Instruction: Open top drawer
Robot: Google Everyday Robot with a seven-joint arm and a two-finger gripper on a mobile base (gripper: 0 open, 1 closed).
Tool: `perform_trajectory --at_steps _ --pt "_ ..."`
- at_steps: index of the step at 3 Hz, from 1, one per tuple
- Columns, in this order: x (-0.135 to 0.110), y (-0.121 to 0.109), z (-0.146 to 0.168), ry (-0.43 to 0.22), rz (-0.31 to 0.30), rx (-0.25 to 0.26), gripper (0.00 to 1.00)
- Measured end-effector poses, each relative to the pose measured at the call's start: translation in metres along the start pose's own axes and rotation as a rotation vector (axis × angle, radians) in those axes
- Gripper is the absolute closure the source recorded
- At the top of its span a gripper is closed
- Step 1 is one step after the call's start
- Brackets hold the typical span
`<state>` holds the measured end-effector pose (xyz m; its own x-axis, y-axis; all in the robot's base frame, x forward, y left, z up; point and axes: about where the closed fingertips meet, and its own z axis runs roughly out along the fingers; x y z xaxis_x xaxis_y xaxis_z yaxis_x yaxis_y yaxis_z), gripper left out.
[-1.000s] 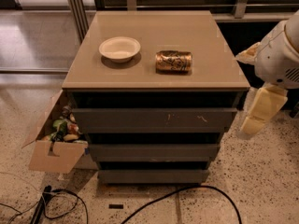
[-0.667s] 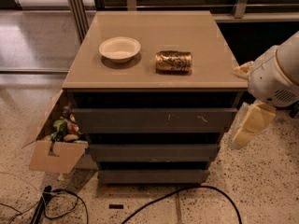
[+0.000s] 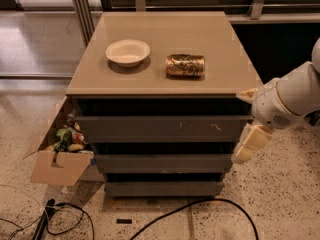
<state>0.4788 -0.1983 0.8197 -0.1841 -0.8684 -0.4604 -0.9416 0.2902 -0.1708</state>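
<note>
The top drawer [image 3: 160, 129] is the uppermost dark grey flat front under the beige cabinet top, with small white scratches right of centre. It sits flush with the two drawer fronts below it. My gripper [image 3: 251, 144] hangs from the white arm [image 3: 290, 101] at the right side of the cabinet, level with the top drawer's right end and just off its corner. Its cream fingers point down and to the left.
A white bowl [image 3: 128, 52] and a gold can [image 3: 185, 65] lying on its side rest on the cabinet top [image 3: 165, 34]. An open cardboard box [image 3: 59, 151] with items stands left of the cabinet. Black cables [image 3: 200, 206] run on the speckled floor in front.
The arm and gripper have moved down and a little left, from beside the cabinet's right edge to right against the top drawer's right end. The drawers have not moved.
</note>
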Motion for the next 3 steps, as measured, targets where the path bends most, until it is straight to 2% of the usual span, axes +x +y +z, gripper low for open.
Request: perform_trajectory --at_steps 1,3 --pt "-0.001 0.001 0.005 0.000 -0.002 -0.005 0.00" --pt "-0.009 0.002 0.056 -0.010 -0.004 -0.052 0.00"
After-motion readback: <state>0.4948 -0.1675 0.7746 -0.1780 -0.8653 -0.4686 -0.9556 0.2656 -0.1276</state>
